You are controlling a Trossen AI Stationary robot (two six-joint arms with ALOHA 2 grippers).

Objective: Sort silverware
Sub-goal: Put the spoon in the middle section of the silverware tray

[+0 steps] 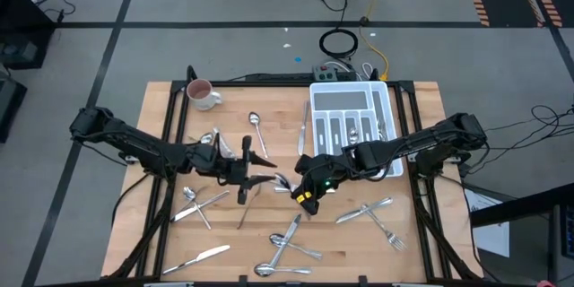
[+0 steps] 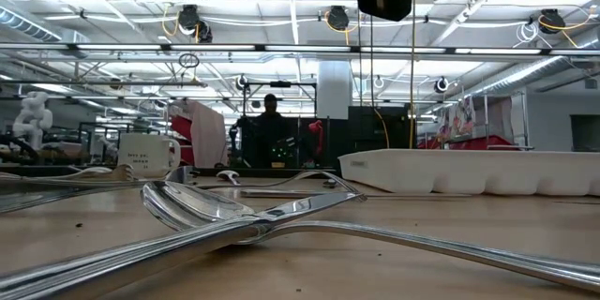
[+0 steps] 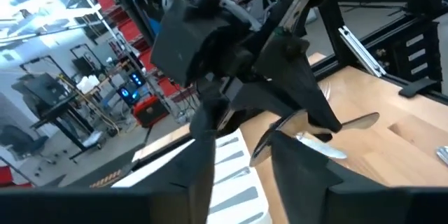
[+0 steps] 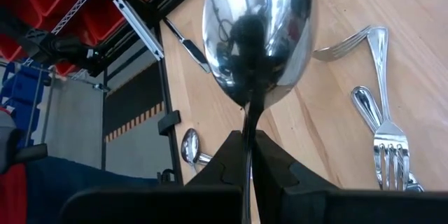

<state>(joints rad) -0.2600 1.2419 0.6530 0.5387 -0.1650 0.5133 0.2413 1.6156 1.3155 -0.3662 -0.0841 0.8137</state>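
Observation:
My right gripper hangs over the table's middle, shut on a shiny spoon whose bowl sticks out past its fingertips. My left gripper faces it from the left at the same height. It is open, and the spoon's free end lies just beyond its fingertips. More silverware lies loose on the wooden table: crossed pieces, spoons, forks, a knife. The white tray stands at the far right with several pieces in its slots. My right gripper pinches the spoon's handle just below the bowl between its two fingers. The fingers run along the handle and slant down toward the table's left. The spoon is lifted clear of the table. My left gripper: I cannot tell whether its fingers touch the spoon.
A white-and-pink mug stands at the far left corner. A lone spoon lies behind the grippers. In the low view, spoons lie close to the near edge. A person stands in the room beyond the table.

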